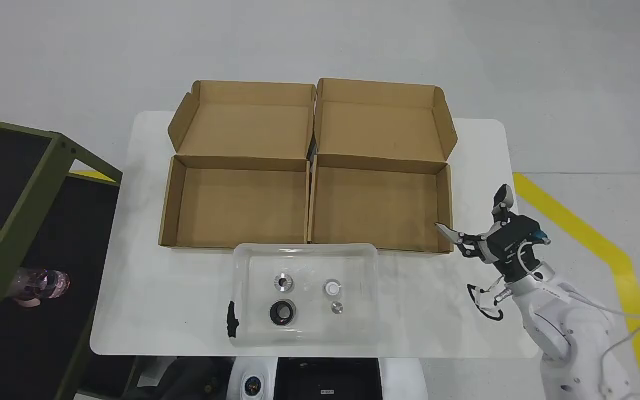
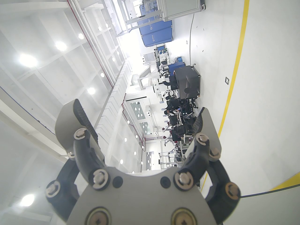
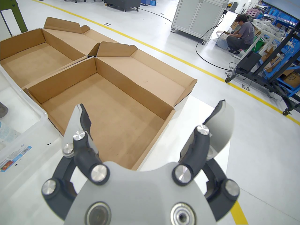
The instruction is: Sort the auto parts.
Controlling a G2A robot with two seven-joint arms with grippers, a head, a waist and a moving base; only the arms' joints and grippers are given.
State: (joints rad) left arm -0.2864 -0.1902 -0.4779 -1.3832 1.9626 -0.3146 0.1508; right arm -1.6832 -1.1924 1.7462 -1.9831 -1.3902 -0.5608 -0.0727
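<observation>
Left pincer (image 2: 139,107): spread wide, nothing between the fingers, aimed roughly level across a hall.

Nearest on the counter (image 1: 150,300), at its front edge: clear bin (image 1: 245,262) with four auto parts lying apart from one another. Black ring (image 1: 283,312) near-left, small silver piece (image 1: 338,307) near-right, silver disc (image 1: 286,281) far-left, white cap (image 1: 331,287) far-right.

Farther back and off to the right, over the counter's right side: right pincer (image 1: 470,209), gaping wide and holding nothing, one fingertip just beside the near right corner of the right box (image 1: 378,205).

Behind the bin, side by side and touching: left box (image 1: 240,205) and right box, both brown cardboard, both open. Bare floors in both, lids folded back flat toward the counter's far edge.
</observation>
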